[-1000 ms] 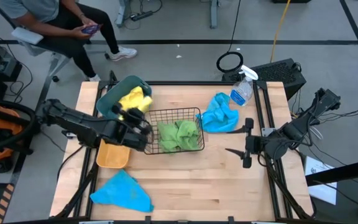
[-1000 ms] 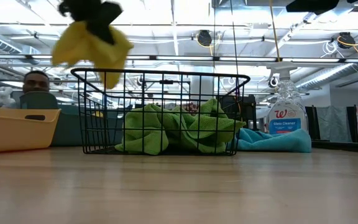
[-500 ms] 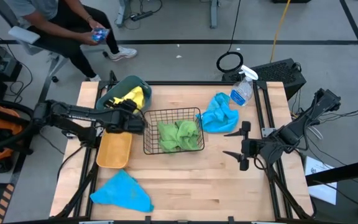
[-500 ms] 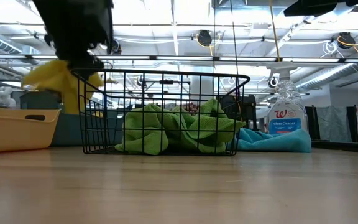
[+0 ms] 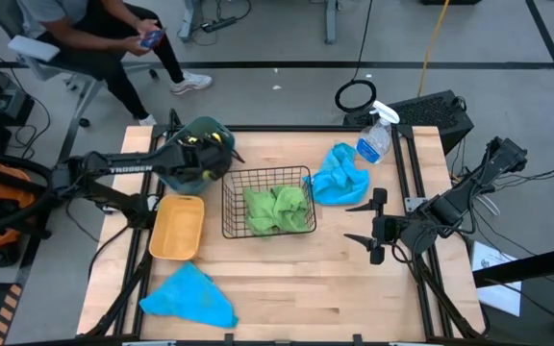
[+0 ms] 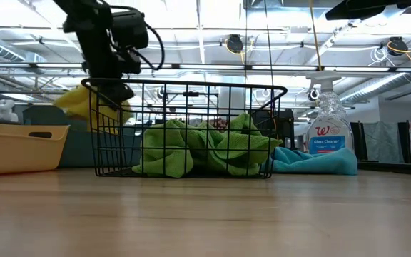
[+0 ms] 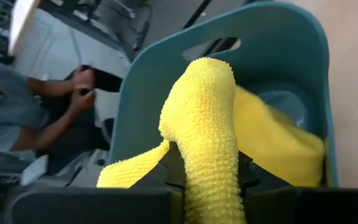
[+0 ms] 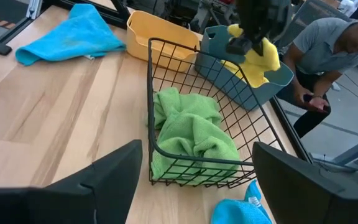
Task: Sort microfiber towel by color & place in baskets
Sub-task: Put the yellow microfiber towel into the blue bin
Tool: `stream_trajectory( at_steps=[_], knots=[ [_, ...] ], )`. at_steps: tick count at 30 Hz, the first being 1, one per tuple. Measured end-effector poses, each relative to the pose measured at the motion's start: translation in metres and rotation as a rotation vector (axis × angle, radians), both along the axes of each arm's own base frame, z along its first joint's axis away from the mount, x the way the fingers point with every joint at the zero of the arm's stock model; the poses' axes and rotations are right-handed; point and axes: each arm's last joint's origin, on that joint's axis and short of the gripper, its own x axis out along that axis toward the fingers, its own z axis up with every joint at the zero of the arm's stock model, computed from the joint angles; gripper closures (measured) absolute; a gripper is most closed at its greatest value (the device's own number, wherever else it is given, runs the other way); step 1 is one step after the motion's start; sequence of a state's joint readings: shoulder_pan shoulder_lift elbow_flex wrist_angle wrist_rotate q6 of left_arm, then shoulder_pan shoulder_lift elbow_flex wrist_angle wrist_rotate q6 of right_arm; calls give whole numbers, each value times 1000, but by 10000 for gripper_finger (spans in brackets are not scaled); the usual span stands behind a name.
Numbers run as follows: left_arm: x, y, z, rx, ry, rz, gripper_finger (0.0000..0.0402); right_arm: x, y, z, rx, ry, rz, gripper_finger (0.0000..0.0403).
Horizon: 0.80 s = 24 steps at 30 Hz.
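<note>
My left gripper [image 5: 203, 154] hangs over the teal tub [image 5: 179, 165] at the table's far left, shut on a yellow towel [image 7: 209, 118]. In the low view the towel [image 6: 83, 106] hangs below the gripper [image 6: 111, 89]. More yellow cloth [image 7: 281, 138] lies in the tub. The black wire basket [image 5: 265, 202] holds green towels [image 5: 277, 210]. The yellow-orange bin [image 5: 176, 229] stands beside it. One blue towel [image 5: 190, 296] lies at the near left, another [image 5: 339, 175] at the far right. My right gripper [image 5: 365, 223] waits open at the table's right. My left gripper pinches a bunched fold of the yellow towel [image 7: 211, 177] between its two fingers, coming from above and pointing down into the tub. The towel hangs below the fingers, slack. Whether its lower end rests on the cloth in the tub cannot be told.
A clear spray bottle [image 5: 375, 139] stands at the far right corner by the blue towel. A seated person [image 5: 94, 34] is beyond the table's far left corner. Bare wood [image 5: 306, 279] lies between the wire basket and the near edge.
My left gripper has carried the yellow towel from beside the wire basket's left side, toward the far edge, and has come down over the teal tub. The towel has stayed in its fingers throughout and now hangs lower.
</note>
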<state>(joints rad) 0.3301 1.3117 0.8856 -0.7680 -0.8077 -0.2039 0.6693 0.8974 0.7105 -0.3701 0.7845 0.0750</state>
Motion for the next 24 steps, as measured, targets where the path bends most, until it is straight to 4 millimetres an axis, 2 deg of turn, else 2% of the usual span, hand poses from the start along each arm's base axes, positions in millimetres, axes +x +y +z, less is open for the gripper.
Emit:
stream_trajectory(
  at_steps=[4,7,13,18,24],
  knots=[
    [-5,13,-12,-56,-23,-2,348,0,0,0,0,1,0,106],
    [-12,17,-18,-85,-31,52,326,0,0,-1,-4,6,1,106],
    [-16,15,-26,-77,-5,68,222,0,0,-1,-6,7,2,106],
    [-14,7,-24,-72,-20,52,145,0,0,-1,-8,8,2,106],
    [-20,-13,-17,-134,-65,36,122,-1,-1,-2,-3,16,-3,106]
  ],
)
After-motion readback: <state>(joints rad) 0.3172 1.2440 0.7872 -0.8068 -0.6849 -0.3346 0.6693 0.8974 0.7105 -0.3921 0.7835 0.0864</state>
